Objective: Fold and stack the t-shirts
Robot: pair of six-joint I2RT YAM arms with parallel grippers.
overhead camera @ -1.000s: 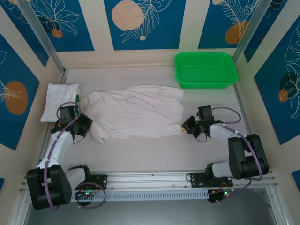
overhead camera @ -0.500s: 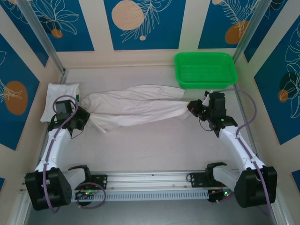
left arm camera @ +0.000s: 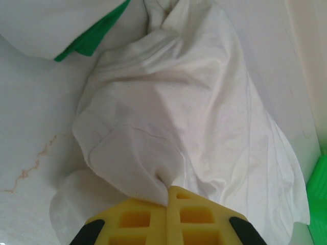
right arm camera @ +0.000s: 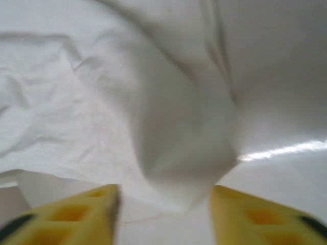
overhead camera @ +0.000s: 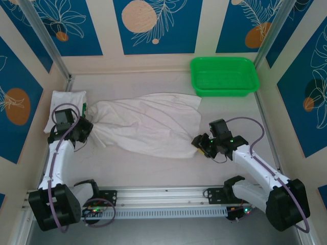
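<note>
White t-shirt [overhead camera: 148,122]: left claw [overhead camera: 87,127] pinching, right claw [overhead camera: 200,144] spread.

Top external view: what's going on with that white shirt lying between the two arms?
Both arms are working on one white t-shirt spread across the table. The left gripper is shut on the shirt's bunched left end. The right gripper is open at the shirt's right corner, with cloth lying between its spread fingers. A second, folded t-shirt sits at the far left, and the green basket stands at the far right.
</note>
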